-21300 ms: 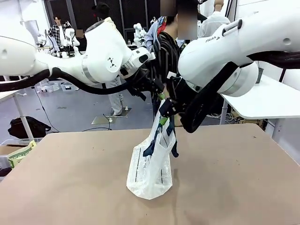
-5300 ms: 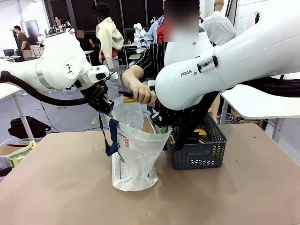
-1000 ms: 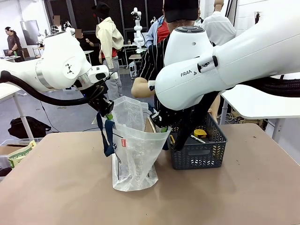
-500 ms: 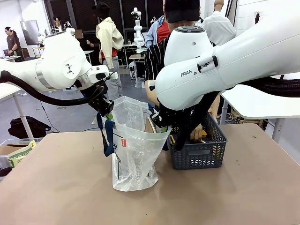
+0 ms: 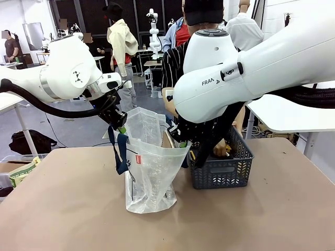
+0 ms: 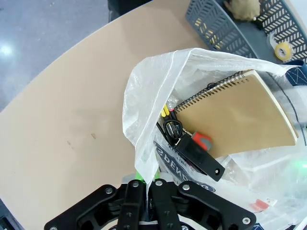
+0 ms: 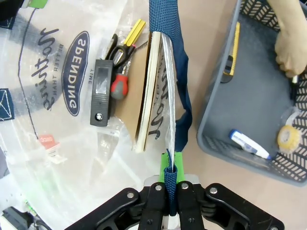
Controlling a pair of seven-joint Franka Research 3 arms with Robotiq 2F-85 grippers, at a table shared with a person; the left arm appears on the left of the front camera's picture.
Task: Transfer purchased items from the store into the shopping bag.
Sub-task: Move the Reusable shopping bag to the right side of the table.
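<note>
The shopping bag [image 5: 150, 172] stands open on the table, held up from both sides. My left gripper [image 5: 120, 128] is shut on its rim and navy handle; in the left wrist view that gripper [image 6: 146, 184] pinches the white plastic edge. My right gripper [image 5: 180, 142] is shut on the other navy handle [image 7: 178, 72]. Inside the bag lie a spiral notebook [image 6: 237, 115], a black tool [image 6: 194, 153] and a red-handled screwdriver [image 7: 119, 84]. The store [image 5: 220, 172] sits right of the bag. A person's hand [image 7: 290, 45] reaches into it.
In the store [image 7: 211, 125] lie a yellow tape roll [image 7: 288, 136], a white pen-like item [image 7: 249, 143] and a yellow-black cutter [image 7: 233, 60]. The person stands at the table's far side behind my right arm. Bare table stretches left and in front of the bag.
The person's hand has come down into the store. Before that, both arms moved apart and the bag was opened.
</note>
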